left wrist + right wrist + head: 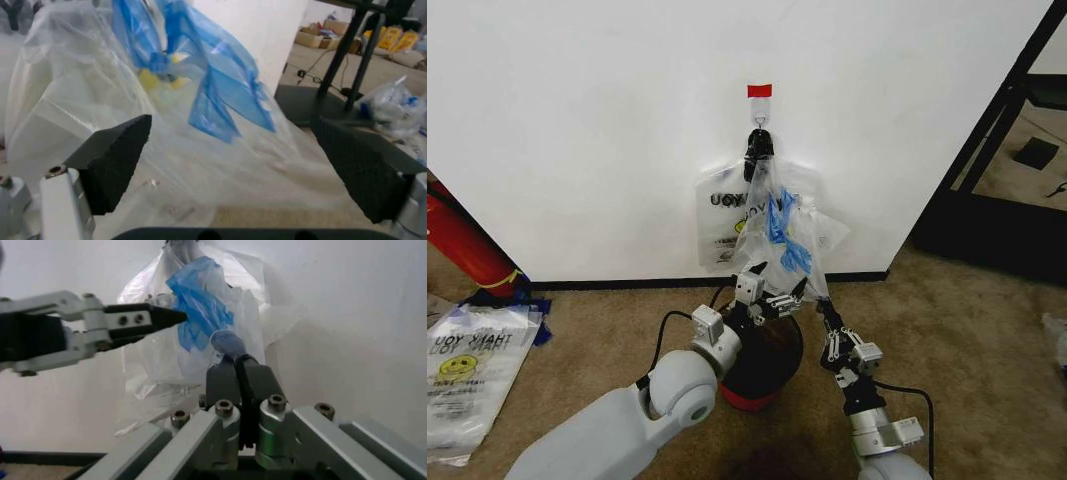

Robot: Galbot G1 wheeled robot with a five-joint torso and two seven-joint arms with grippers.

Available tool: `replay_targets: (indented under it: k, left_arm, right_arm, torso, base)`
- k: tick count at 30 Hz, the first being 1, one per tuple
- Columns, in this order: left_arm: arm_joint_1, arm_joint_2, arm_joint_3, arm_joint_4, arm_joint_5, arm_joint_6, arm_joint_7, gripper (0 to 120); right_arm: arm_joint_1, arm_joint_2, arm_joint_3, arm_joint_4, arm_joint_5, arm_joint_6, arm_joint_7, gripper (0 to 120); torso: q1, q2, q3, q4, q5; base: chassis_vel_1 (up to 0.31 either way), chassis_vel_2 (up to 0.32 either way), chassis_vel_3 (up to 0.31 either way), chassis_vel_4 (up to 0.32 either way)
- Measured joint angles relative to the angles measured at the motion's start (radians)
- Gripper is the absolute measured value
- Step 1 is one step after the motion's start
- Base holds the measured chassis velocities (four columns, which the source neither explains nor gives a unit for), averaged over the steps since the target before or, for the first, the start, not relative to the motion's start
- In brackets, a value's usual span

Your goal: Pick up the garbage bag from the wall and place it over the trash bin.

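The bag (772, 225) hangs from the hook clip (758, 143) on the wall (577, 120) at centre frame, its lower edge just above the bin (762, 370), so unhooking and fitting it over the bin remain. The right gripper (238, 371), reaching up from lower right, pinches the bag's clear lower right corner. The left gripper (767, 295), from lower left, is spread wide against the bag's bottom.
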Motion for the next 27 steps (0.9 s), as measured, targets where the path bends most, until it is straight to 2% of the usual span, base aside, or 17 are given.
replay_targets:
  k: [6,13,23,27]
  left_arm:
    - [-0.037,-0.009,-0.005,0.047,-0.024,-0.032,0.003,90]
    - [-0.068,-0.023,0.024,0.092,-0.022,-0.044,0.013,64]
    - [-0.111,-0.054,0.049,0.147,-0.006,-0.060,0.015,50]
    - [-0.119,-0.064,0.054,0.156,-0.004,-0.062,0.015,49]
  right_arm:
    - [-0.002,0.001,-0.004,0.000,0.000,0.000,-0.001,0]
    - [-0.005,-0.003,0.000,0.006,0.005,0.001,-0.001,0]
    - [-0.013,-0.013,0.004,0.014,0.015,0.002,-0.002,0]
    - [-0.016,-0.016,0.005,0.014,0.016,0.003,-0.002,0]
  torso:
    - [0.000,0.000,0.000,-0.0001,0.0001]
    - [0.000,0.000,0.000,-0.0001,0.0001]
    - [0.000,0.000,0.000,-0.0002,0.0000]
    - [0.000,0.000,0.000,-0.0001,0.0000]
  base:
    - [0.000,0.000,0.000,0.000]
    - [0.000,0.000,0.000,0.000]
    - [0.000,0.000,0.000,0.000]
    - [0.000,0.000,0.000,0.000]
